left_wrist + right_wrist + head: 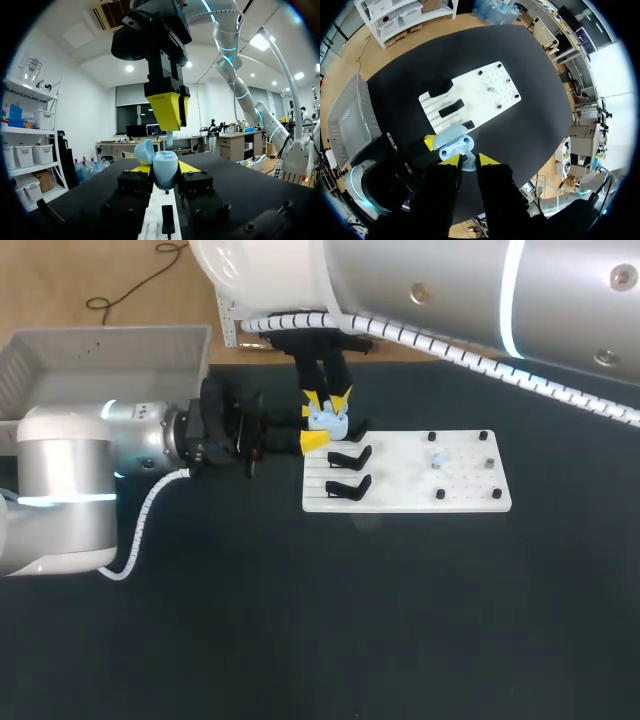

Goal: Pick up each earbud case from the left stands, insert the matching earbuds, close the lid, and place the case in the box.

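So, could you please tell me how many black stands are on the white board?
3, in a row at one end of the white board: the near stand beside the blue case, the middle stand, and the far stand. None seems hidden.

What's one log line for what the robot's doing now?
left gripper: holds open light-blue plastic earbud case | right gripper: pinches pale-blue earbud above case | earbud not yet inserted

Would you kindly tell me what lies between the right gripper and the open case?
A pale blue earbud, hanging from the right gripper above the case; left wrist view.
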Robot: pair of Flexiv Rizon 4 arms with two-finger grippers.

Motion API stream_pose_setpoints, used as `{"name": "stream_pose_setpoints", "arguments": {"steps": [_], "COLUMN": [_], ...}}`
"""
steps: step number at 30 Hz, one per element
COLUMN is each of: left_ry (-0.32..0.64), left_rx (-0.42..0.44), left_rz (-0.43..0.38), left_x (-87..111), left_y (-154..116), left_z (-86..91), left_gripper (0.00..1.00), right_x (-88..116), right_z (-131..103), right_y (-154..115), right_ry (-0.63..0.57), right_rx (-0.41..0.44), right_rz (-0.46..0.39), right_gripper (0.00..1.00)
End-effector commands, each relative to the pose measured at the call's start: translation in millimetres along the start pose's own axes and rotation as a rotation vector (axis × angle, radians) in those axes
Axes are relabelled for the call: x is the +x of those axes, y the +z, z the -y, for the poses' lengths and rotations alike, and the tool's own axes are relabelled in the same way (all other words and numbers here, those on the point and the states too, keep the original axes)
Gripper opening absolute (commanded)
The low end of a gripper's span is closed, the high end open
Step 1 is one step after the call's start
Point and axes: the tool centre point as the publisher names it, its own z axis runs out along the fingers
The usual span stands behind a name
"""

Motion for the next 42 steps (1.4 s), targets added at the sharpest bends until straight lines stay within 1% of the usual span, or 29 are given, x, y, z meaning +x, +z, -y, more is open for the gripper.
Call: {"name": "stream_pose_setpoints", "arguments": {"steps": [1,19,42], "left_ry": [0.000,0.000,0.000], "left_rx": [0.002,0.002,0.002], "left_rz": [-0.001,-0.001,-0.001], "left_x": [0.6,0.6,0.6], "left_y": [0.4,0.4,0.4], "left_z": [-1.1,-1.1,-1.1], "left_gripper": [0.00,0.00,0.00], "right_x": [0.4,-5.8,-4.3], "right_z": [0.8,-0.9,-2.5], "right_y": [0.7,4.7,9.6], "right_ry": [0.032,0.083,0.088], "right_rx": [0.003,0.024,0.029], "right_rz": [0.001,0.014,-0.009], "right_gripper": [0.00,0.00,0.00]}}
